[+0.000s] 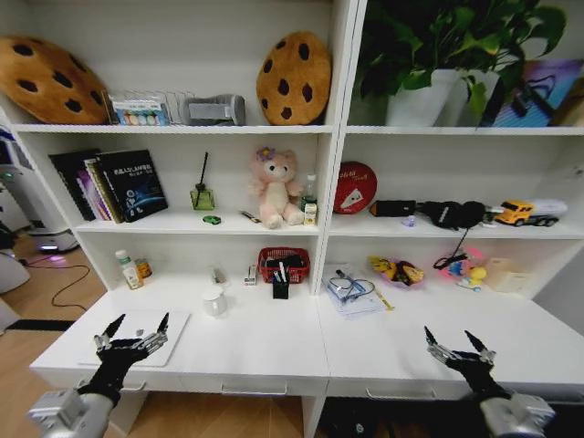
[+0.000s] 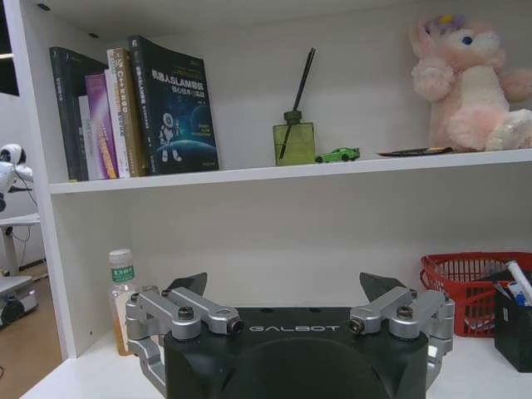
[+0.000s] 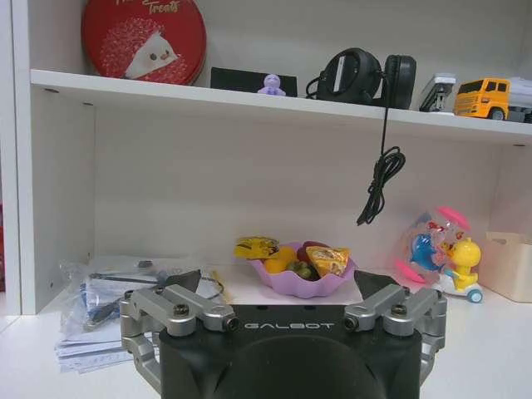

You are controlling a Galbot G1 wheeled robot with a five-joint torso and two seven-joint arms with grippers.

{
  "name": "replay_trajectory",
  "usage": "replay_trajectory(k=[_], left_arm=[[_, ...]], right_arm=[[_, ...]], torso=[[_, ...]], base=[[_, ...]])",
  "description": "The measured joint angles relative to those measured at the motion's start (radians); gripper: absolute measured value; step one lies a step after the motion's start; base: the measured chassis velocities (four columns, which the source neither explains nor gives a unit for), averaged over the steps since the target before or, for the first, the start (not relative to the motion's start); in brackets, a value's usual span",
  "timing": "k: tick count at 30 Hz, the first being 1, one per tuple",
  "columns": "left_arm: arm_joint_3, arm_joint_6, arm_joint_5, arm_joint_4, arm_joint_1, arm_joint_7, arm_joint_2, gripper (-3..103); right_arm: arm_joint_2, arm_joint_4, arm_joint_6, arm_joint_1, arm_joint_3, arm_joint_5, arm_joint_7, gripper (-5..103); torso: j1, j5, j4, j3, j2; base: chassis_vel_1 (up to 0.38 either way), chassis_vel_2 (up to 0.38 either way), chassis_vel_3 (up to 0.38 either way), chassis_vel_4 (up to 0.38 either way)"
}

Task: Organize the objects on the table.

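A slim silver laptop (image 1: 144,342) lies shut at the left end of the white table (image 1: 274,351). My left gripper (image 1: 139,325) (image 2: 287,287) hovers over the laptop's near part, open and empty. My right gripper (image 1: 452,338) (image 3: 283,281) hangs open and empty over the table's right front. A small green item (image 1: 212,219) (image 2: 337,155) rests on the middle shelf beside a diffuser bottle. Pens (image 1: 281,272) (image 2: 516,281) stand in a black holder in front of the red mesh basket (image 1: 284,263), at the back of the table.
A white mug (image 1: 215,300) stands to the right of the laptop, and two small bottles (image 1: 130,270) stand at the back left. A stack of papers with glasses (image 1: 351,292) (image 3: 108,307), a purple snack bowl (image 3: 303,270) and toys (image 1: 467,270) line the back right. Shelf uprights rise behind the table.
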Motion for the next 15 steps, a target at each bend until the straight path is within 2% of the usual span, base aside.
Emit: replay_trajectory(k=[9, 11, 12, 15], left_arm=[[0.0, 0.0, 0.0, 0.0, 0.0, 0.0, 0.0, 100], [0.0, 0.0, 0.0, 0.0, 0.0, 0.0, 0.0, 100], [0.0, 0.0, 0.0, 0.0, 0.0, 0.0, 0.0, 100], [0.0, 0.0, 0.0, 0.0, 0.0, 0.0, 0.0, 100]], right_arm=[[-0.001, -0.005, 0.0, 0.004, -0.002, -0.001, -0.001, 100], [-0.001, -0.005, 0.0, 0.006, -0.002, -0.001, -0.001, 100], [-0.001, -0.006, 0.0, 0.006, -0.002, -0.001, -0.001, 100], [-0.001, -0.006, 0.0, 0.006, -0.002, -0.001, -0.001, 100]], torso=[[0.0, -0.0005, -0.0003, 0.0, 0.0], [0.0, 0.0003, 0.0003, 0.0, 0.0], [0.0, -0.0007, 0.0, 0.0, 0.0], [0.0, -0.0001, -0.0004, 0.0, 0.0]], base=[[0.178, 0.196, -0.192, -0.181], [0.251, 0.262, -0.226, -0.252], [0.262, 0.271, -0.253, -0.26], [0.262, 0.289, -0.273, -0.284]])
